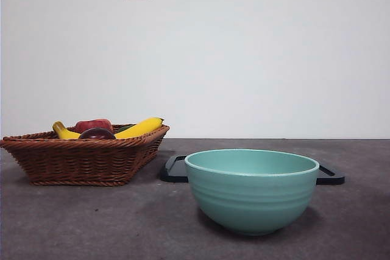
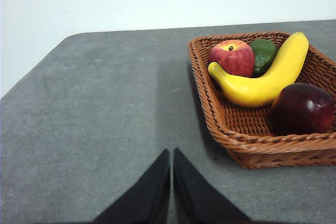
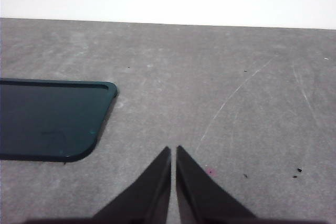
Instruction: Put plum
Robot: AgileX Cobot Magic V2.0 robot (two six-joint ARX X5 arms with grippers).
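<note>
The left gripper has its jaws pressed together, holding nothing, over bare grey table; the wicker basket lies near, towards the right of the left wrist frame; in it the plum sits at the near corner, touching the banana, with a red apple and a green fruit behind. The right gripper is likewise closed and empty; a dark tray lies at the left of the right wrist frame. In the front view the plum peeks over the basket rim at lower left; a teal bowl stands at lower centre, before the tray.
</note>
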